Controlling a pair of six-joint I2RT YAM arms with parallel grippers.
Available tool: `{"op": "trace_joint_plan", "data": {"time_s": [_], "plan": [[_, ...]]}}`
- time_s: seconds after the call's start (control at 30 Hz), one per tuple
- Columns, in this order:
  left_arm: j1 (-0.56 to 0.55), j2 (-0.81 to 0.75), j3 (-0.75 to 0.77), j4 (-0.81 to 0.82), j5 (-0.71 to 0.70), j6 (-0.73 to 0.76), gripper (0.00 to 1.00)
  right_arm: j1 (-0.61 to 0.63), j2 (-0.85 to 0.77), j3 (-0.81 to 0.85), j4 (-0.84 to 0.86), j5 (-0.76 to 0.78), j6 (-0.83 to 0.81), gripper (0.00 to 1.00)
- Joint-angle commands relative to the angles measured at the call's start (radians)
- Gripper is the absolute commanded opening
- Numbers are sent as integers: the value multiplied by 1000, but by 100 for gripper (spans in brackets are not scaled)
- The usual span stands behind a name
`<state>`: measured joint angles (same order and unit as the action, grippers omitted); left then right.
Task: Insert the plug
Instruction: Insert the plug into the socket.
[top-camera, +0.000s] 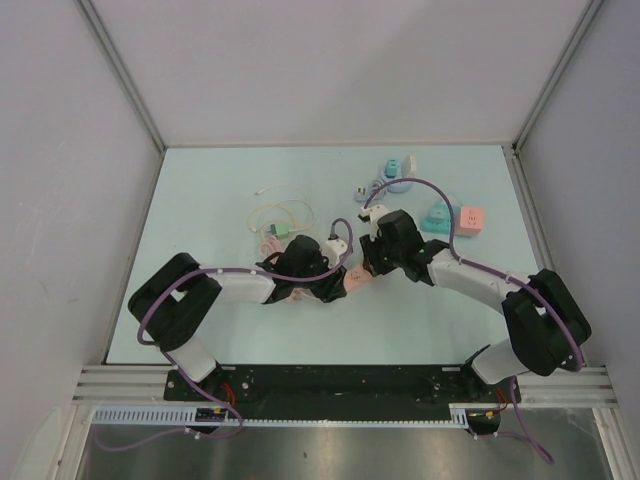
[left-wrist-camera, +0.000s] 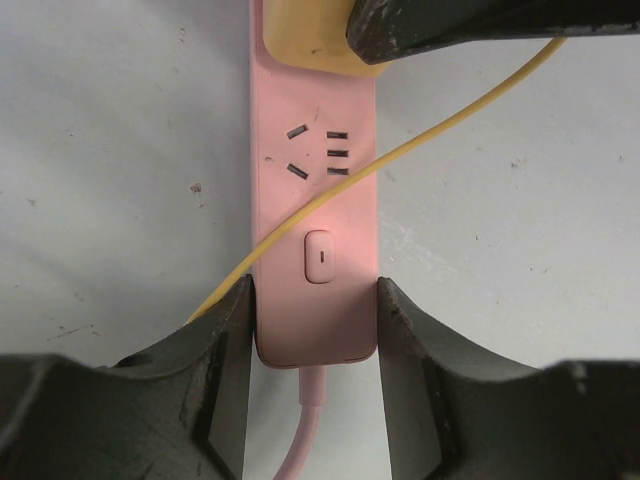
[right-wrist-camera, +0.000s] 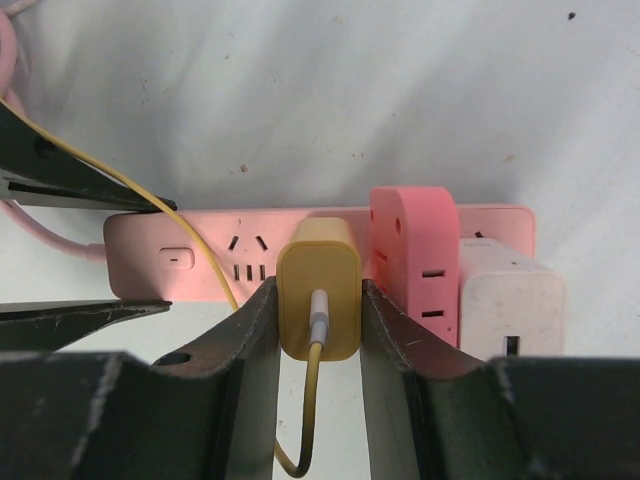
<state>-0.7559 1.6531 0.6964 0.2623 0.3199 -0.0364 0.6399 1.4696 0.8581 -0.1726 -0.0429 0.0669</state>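
Yellow plug (right-wrist-camera: 318, 300) is what this is all about, but working down from the big stuff: both arms meet mid-table (top-camera: 230, 180) over the pink power strip (left-wrist-camera: 315, 200), which lies flat on it. The left gripper (left-wrist-camera: 315, 300) is clamped on the switch end of the strip, one finger on each long side. My guess is that's purely to pin it so it can't skate around while something gets pushed into it. The right gripper (right-wrist-camera: 318, 290) pinches the plug by its flanks, jaws narrow and snug against it, which leaves the socket side free. So the plug sits right between those fingers, up against the strip's face, just beside a pink adapter (right-wrist-camera: 415, 250), with a white adapter (right-wrist-camera: 510, 300) past that. Can't tell how deep the prongs are, tbh. The yellow cable (left-wrist-camera: 450, 110) drapes across the strip's free sockets and runs close by the left fingers, so it could snag.
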Motion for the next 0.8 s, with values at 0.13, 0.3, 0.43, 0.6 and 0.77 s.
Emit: {"op": "trace_joint_plan", "data": {"time_s": [0.13, 0.3, 0.43, 0.6, 0.77], "plan": [[24, 47, -17, -60, -38, 43, 33, 17, 15, -25, -85, -12, 4, 0], [27, 37, -17, -63, -36, 43, 33, 17, 40, -15, -82, -5, 1, 0], [29, 36, -15, -71, -41, 49, 32, 30, 98, 19, -106, 3, -12, 0], [55, 24, -28, -60, -29, 6, 32, 70, 138, 59, -172, 43, -21, 0], [165, 7, -67, -17, 37, -69, 31, 70, 158, 65, -166, 41, -32, 0]]}}
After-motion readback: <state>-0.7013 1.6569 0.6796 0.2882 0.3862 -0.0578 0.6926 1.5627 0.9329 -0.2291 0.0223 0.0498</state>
